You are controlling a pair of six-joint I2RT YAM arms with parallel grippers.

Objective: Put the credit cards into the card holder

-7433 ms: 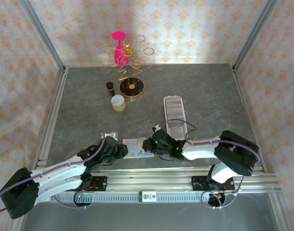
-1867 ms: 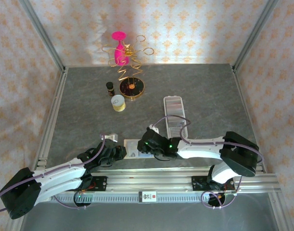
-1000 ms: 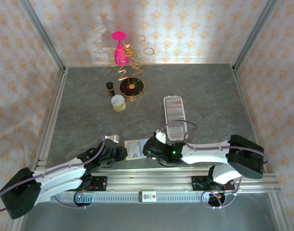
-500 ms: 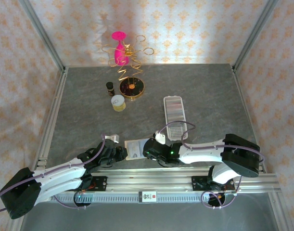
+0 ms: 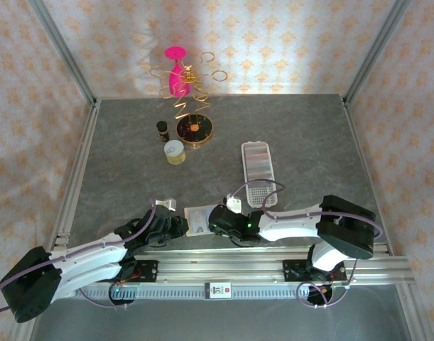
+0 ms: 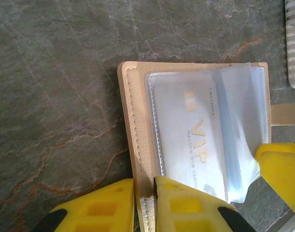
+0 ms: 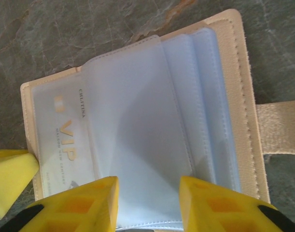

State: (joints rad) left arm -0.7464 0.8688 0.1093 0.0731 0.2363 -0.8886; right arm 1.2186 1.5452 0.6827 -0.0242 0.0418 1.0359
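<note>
Pinching the stitched beige edge of the open snap-tab wallet (image 6: 133, 96), the left pincer (image 6: 144, 187) has its yellow fingers (image 6: 96, 208) almost together, with only the cover's rim between them. The wallet lies flat on the grey bench (image 5: 309, 135) near its front edge, and from above both pincers cover its ends, so only its pale middle (image 5: 197, 219) shows between the left pincer (image 5: 180, 226) and the right pincer (image 5: 215, 219). One credit card (image 6: 195, 145) sits inside a clear sleeve, pale blue-grey with gold "VIP" lettering; its near end is hidden behind the left fingers. On the right wrist camera the same card (image 7: 60, 130) is half covered by a fan of cloudy sleeves (image 7: 152, 121), and I cannot tell whether those sleeves hold other cards. The right pincer (image 7: 149, 193) stands partly open, its fingers (image 7: 219, 205) apart over the near edge of the sleeves; whether the tips press them is cut off by the frame. The wallet's strap tab (image 7: 282, 133) runs out of the picture. A long white tray lies beyond the wallet and apart from it; only its dotted corner (image 6: 294, 48) enters the left wrist view. Its far half looks smooth and grey, too small to make out.
</note>
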